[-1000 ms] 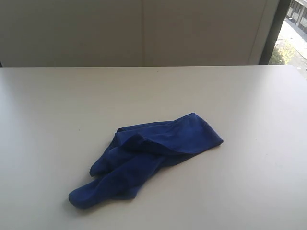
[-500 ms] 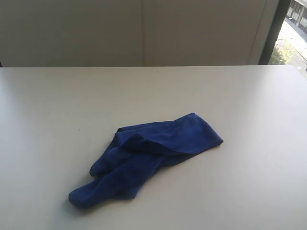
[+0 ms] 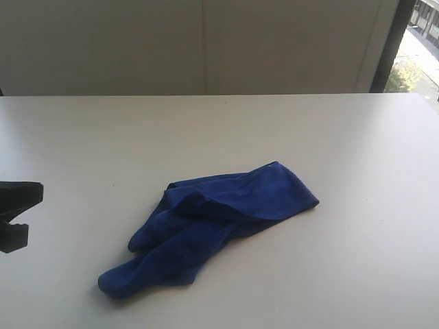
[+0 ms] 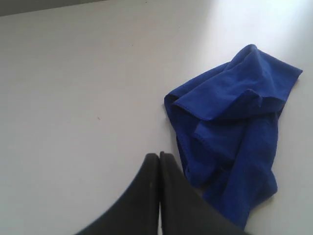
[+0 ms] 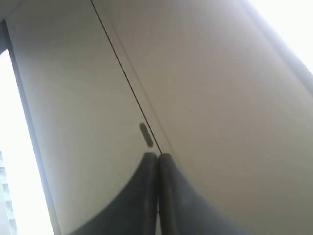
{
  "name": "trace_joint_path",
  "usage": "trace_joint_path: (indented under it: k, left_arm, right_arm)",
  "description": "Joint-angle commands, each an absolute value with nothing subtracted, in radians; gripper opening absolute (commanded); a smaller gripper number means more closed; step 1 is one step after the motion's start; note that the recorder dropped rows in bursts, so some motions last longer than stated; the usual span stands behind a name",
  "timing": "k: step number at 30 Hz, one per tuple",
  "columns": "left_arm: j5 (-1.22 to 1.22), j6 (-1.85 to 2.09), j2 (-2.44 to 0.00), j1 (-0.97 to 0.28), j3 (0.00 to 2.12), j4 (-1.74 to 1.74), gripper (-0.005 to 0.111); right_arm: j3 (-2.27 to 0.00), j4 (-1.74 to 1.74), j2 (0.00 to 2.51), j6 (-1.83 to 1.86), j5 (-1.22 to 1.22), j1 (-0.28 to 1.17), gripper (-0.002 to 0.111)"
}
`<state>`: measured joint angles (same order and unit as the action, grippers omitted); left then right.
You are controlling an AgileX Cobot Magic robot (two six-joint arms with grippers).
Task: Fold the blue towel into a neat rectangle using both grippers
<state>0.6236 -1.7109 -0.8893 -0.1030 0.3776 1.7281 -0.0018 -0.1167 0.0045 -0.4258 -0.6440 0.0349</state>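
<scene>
The blue towel (image 3: 212,223) lies crumpled in a loose heap on the white table, near the middle and toward the front. My left gripper (image 3: 38,193) pokes in at the left edge of the exterior view, well apart from the towel, its jaws shut on nothing. From the left wrist view the towel (image 4: 234,122) sits just beyond and beside the shut left gripper (image 4: 159,155). My right gripper (image 5: 157,156) is shut and empty, pointing at a pale wall panel; it does not appear in the exterior view.
The white table (image 3: 322,274) spreads wide around the towel. A beige wall (image 3: 206,41) with a vertical seam stands behind its far edge. A window (image 3: 418,48) shows at the back right.
My left gripper has come into the exterior view at the left edge; before, no arm was visible. The towel has not moved.
</scene>
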Motion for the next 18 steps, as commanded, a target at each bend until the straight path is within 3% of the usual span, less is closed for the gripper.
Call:
trace_joint_path:
  k: [1, 4, 7, 9, 15, 18]
  left_arm:
    - [0.605, -1.696, -0.889, -0.104, 0.36, 1.744, 0.0]
    - [0.61, -1.696, -0.889, -0.104, 0.36, 1.744, 0.0]
    - [0.611, -1.635, -0.889, -0.104, 0.36, 1.702, 0.0]
    - [0.614, -1.606, -0.889, -0.104, 0.36, 1.677, 0.0]
    - [0.623, -1.578, -0.889, -0.104, 0.36, 1.661, 0.0]
    - [0.635, -1.572, -0.889, -0.104, 0.36, 1.661, 0.0]
  right_arm:
    - [0.0, -0.117, 0.0, -0.457, -0.701, 0.039, 0.0]
    - [0.0, -0.121, 0.0, -0.457, -0.567, 0.039, 0.0]
    - [-0.088, -0.161, 0.053, -0.358, -0.1, 0.039, 0.0]
    - [-0.154, -0.161, 0.151, -0.329, 0.008, 0.039, 0.0]
    - [-0.484, -0.191, 0.68, 0.017, 0.399, 0.039, 0.0]
    - [-0.671, -0.389, 0.952, 0.371, 0.61, 0.039, 0.0]
